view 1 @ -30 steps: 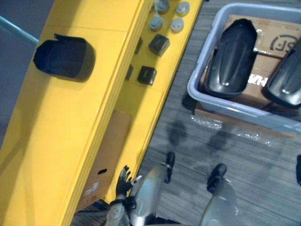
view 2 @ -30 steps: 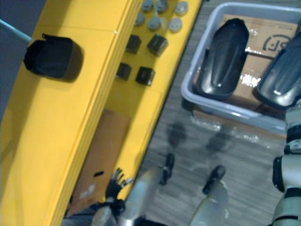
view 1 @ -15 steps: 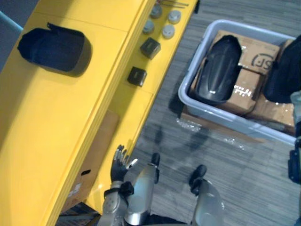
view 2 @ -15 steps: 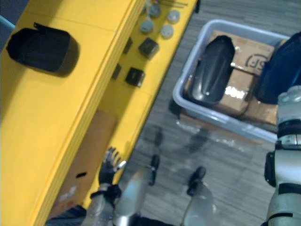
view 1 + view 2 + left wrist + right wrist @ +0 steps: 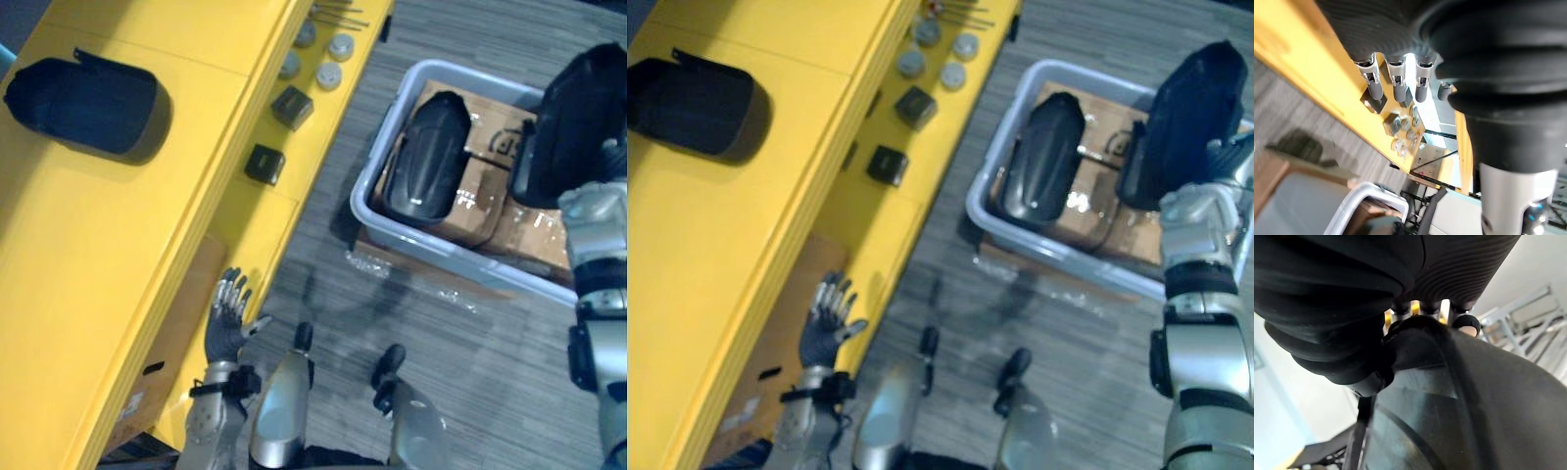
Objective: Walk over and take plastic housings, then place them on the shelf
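Grey striped carpet [image 5: 470, 362] runs between a yellow shelf [image 5: 88, 264] on the left and a grey bin [image 5: 443, 260] on the right.

From the head, one black housing [image 5: 83, 106] lies hollow side up near the far left edge of the shelf top. Dark blocks [image 5: 263, 163] and round grey caps [image 5: 328, 61] sit toward the far end of the lower level. Inside the bin, cardboard boxes [image 5: 482, 196] carry a second housing [image 5: 423, 162], glossy back up, its long axis running from the near rim toward the far rim. The right hand [image 5: 1205, 191] holds a third housing [image 5: 1190, 113] raised above the bin's right end, its long axis lying roughly the same way. The left hand [image 5: 227, 323] hangs by the shelf's near edge, spread and holding nothing.

The left wrist view looks along straight fingers [image 5: 1396, 85] to the shelf's yellow front, the blocks and caps, and a corner of the bin.

The right wrist view gives the grip from close: dark fingertips [image 5: 1466, 324] curl over the third housing's rim.
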Tool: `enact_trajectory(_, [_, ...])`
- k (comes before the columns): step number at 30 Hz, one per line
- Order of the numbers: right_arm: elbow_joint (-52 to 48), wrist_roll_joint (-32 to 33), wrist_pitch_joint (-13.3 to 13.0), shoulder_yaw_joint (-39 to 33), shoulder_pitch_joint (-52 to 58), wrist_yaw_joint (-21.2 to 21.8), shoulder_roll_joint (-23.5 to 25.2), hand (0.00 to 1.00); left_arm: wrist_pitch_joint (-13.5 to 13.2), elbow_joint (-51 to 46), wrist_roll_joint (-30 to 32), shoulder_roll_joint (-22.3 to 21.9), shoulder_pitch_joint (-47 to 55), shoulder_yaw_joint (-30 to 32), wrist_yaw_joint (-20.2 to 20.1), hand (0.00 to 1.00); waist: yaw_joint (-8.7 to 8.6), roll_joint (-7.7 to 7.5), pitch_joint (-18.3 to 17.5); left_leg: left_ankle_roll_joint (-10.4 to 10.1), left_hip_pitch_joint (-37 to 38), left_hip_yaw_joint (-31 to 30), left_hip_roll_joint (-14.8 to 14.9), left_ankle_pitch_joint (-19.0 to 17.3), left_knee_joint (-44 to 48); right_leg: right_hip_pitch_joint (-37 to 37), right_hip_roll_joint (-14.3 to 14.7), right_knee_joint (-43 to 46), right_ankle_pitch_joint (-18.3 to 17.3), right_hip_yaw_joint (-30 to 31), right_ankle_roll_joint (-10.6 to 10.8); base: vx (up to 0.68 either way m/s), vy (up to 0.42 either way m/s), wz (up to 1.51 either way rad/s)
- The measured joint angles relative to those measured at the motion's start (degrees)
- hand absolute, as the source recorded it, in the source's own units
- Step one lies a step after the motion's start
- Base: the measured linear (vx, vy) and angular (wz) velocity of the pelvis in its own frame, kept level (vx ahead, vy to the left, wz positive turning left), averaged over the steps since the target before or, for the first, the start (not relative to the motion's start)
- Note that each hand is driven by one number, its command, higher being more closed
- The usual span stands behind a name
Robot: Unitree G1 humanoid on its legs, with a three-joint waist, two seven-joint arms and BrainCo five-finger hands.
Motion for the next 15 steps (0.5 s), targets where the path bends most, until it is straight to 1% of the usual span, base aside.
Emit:
enact_trajectory(1, [-0.07, 0.0, -0.25, 0.1, -0.01, -0.86, 0.21, 1.0, 0.85, -0.39, -1.4, 0.04, -0.46, -0.34, -1.68, 0.0, 0.24, 0.0, 0.0, -0.09, 0.0, 0.05, 0.04, 0.24, -0.38, 0.0, 0.16, -0.56, 0.34, 0.03, -0.06, 0.0, 0.0, 0.0])
enact_trajectory(4, [-0.48, -0.51, -0.91, 0.47, 0.0, -2.12, 0.49, 1.0, 2.57, -1.43, -3.29, 0.14, -1.66, -1.25, -4.5, 0.0, 0.38, 0.0, 0.0, -0.11, -0.04, 0.13, 0.09, 0.76, -1.09, 0.02, 0.45, -1.71, 1.11, 0.09, -0.14, -0.02, 0.002, -0.02])
enact_trajectory(5, [-1.35, -0.71, -0.95, 0.47, 0.0, -2.34, 0.6, 1.0, 3.77, -2.05, -4.42, 0.53, -2.81, -1.95, -5.49, 0.0, 0.37, -0.01, -0.01, -0.14, -0.04, 0.23, 0.14, 1.07, -1.51, 0.05, 0.66, -2.38, 1.57, 0.21, -0.18, -0.02, 0.006, -0.06])
enact_trajectory(6, [-2.4, -1.42, -1.39, 0.49, 0.0, -2.73, 0.62, 1.0, 5.26, -2.77, -4.41, 1.21, -4.32, -2.73, -6.63, 0.0, 0.3, -0.02, -0.01, -0.18, -0.07, 0.31, 0.18, 1.33, -1.77, 0.02, 0.81, -2.88, 1.92, 0.28, -0.27, -0.02, 0.007, -0.06])
enact_trajectory(7, [-2.8, -1.69, -1.89, 0.5, 0.0, -3.03, 0.74, 1.0, 6.19, -3.09, -4.41, 1.55, -5.15, -2.95, -7.22, 0.0, 0.25, -0.02, -0.01, -0.19, -0.07, 0.39, 0.26, 1.34, -1.77, 0.04, 0.94, -3.06, 2.07, 0.39, -0.32, -0.02, 0.006, -0.09])
enact_trajectory(9, [-5.79, -2.8, -3.14, 0.6, 0.0, -3.32, 1.64, 1.0, 9.47, -4.02, -5.13, 2.78, -8.25, -3.65, -9.25, 0.0, -0.54, -0.74, -0.38, -0.22, -0.01, 1.05, 0.54, 1.36, -1.76, -0.07, 1.28, -3.56, 2.55, 1.18, -0.42, -0.01, 0.01, -0.15])
enact_trajectory(10, [-6.64, -3.35, -3.36, 0.61, 0.02, -3.32, 1.64, 1.0, 10.52, -4.29, -6.27, 2.94, -9.07, -3.66, -10.05, 0.0, -0.64, -1.01, -0.52, -0.22, -0.01, 1.35, 0.61, 1.36, -1.77, -0.15, 1.36, -3.79, 2.79, 1.31, -0.44, -0.01, 0.017, -0.2])
enact_trajectory(11, [-8.13, -4.3, -3.65, 0.91, 0.02, -3.33, 1.64, 1.0, 13.18, -4.66, -7.84, 3.44, -10.87, -3.99, -11.6, 0.0, -0.87, -1.45, -0.79, -0.22, -0.01, 1.74, 0.73, 1.36, -1.77, -0.14, 1.57, -4.41, 3.26, 1.7, -0.48, -0.01, 0.02, -0.15])
enact_trajectory(12, [-9.32, -4.65, -3.83, 1.27, 0.02, -3.37, 1.65, 1.0, 14.97, -4.68, -9.04, 4.06, -12.4, -4.37, -12.37, 0.0, -1.4, -1.86, -0.99, -0.22, -0.01, 1.82, 0.73, 1.36, -1.77, -0.15, 1.61, -4.52, 3.4, 1.81, -0.46, -0.02, 0.033, -0.12])
enact_trajectory(13, [-10.3, -5.26, -4.13, 1.87, 0.02, -3.37, 1.67, 1.0, 16.43, -4.68, -9.51, 4.66, -13.71, -4.47, -12.83, 0.0, -1.94, -2.3, -1.22, -0.22, 0.02, 1.9, 0.74, 1.36, -1.73, -0.15, 1.62, -4.55, 3.5, 2.09, -0.44, -0.02, 0.045, -0.13])
enact_trajectory(15, [-13.3, -5.72, -5.29, 3.27, 0.01, -3.39, 1.67, 1.0, 19.67, -4.61, -13.06, 5.49, -17.31, -4.39, -13.41, 0.0, -2.32, -3.64, -1.93, -0.2, 0.23, 3.45, 1.01, 1.35, -1.73, -0.65, 1.76, -5.01, 4.21, 3.48, -0.55, -0.02, 0.042, -0.28])
